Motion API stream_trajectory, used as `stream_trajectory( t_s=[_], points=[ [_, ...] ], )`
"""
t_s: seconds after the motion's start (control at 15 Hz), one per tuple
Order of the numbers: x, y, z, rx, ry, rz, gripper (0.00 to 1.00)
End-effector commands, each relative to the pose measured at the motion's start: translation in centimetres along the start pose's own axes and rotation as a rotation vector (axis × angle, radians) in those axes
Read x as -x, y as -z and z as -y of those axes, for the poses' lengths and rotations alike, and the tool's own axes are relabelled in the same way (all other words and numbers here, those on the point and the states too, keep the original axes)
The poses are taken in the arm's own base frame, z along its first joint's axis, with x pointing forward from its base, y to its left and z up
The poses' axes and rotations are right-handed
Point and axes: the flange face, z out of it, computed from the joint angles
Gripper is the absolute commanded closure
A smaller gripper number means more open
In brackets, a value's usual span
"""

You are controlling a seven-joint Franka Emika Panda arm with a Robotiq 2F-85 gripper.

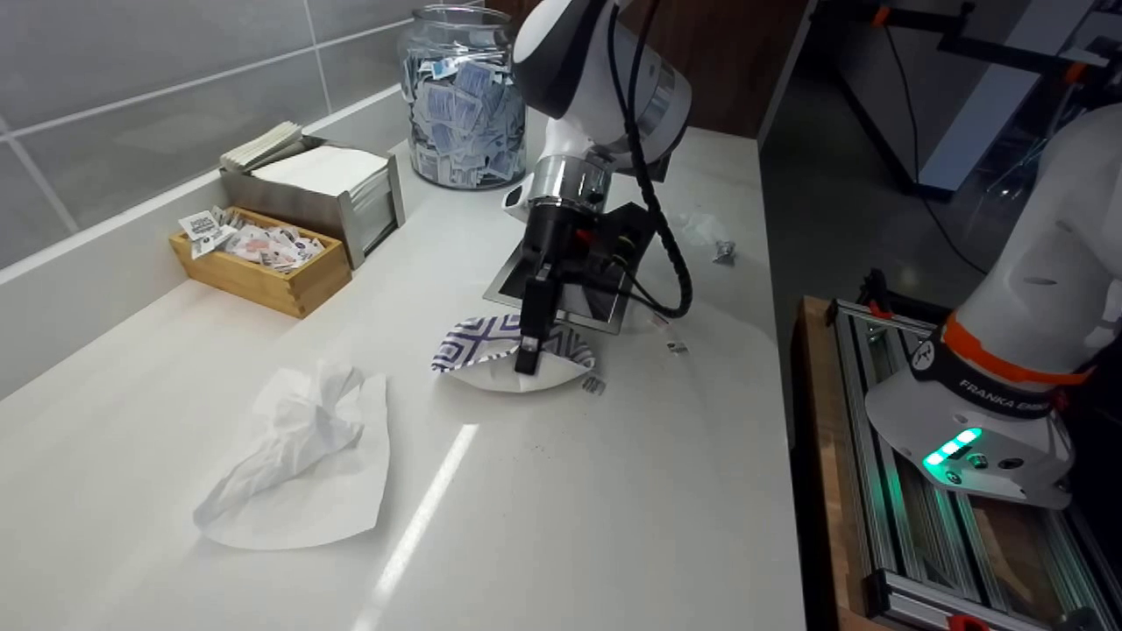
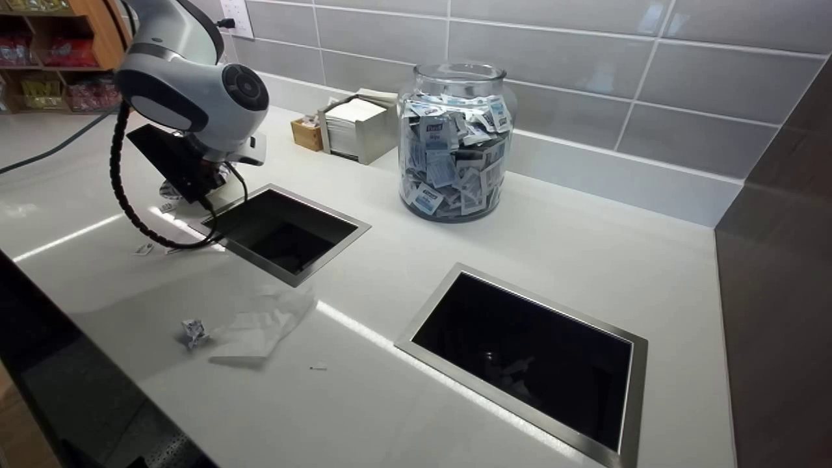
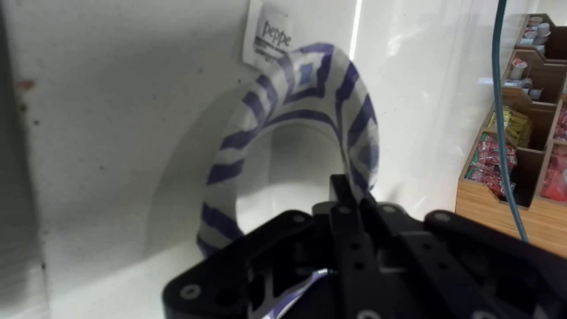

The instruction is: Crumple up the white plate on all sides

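The white plate (image 1: 478, 342), with its blue-patterned rim, sits bent on the counter in an exterior view, its side edges curled upward around a white middle. My gripper (image 1: 528, 364) reaches down onto it, shut on a fold of the rim. In the wrist view the plate (image 3: 310, 88) arches ahead of the gripper (image 3: 354, 189), and its striped edge is pinched between the fingertips. Another strip of patterned rim shows below, behind the finger linkage. Much of the plate (image 2: 170, 190) is hidden by the arm in an exterior view.
A wrinkled white tissue sheet (image 1: 307, 464) lies near the plate. A pepper packet (image 3: 270, 37) is beside the rim. Behind stand a wooden packet box (image 1: 263, 263), a napkin holder (image 1: 324, 188) and a glass jar (image 1: 465, 114). Two framed openings, including this bin opening (image 2: 520, 364), cut into the counter.
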Motion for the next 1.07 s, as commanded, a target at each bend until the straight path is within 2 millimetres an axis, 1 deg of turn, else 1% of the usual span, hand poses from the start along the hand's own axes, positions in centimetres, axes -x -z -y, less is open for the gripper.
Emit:
stream_trajectory(
  t_s=[0.0, 0.13, 0.27, 0.6, 1.0],
  points=[
    [0.8, -2.5, -3.1, 0.051, -0.047, 0.037, 0.99],
    [0.7, -2.7, -3.2, 0.078, -0.062, 0.047, 0.99],
    [0.4, -3.0, -2.9, 0.135, -0.064, 0.062, 0.99],
    [-0.9, -4.4, -0.8, 0.273, -0.012, 0.113, 0.99],
    [-1.4, -5.5, 0.7, 0.433, 0.063, 0.173, 0.99]
  ],
)
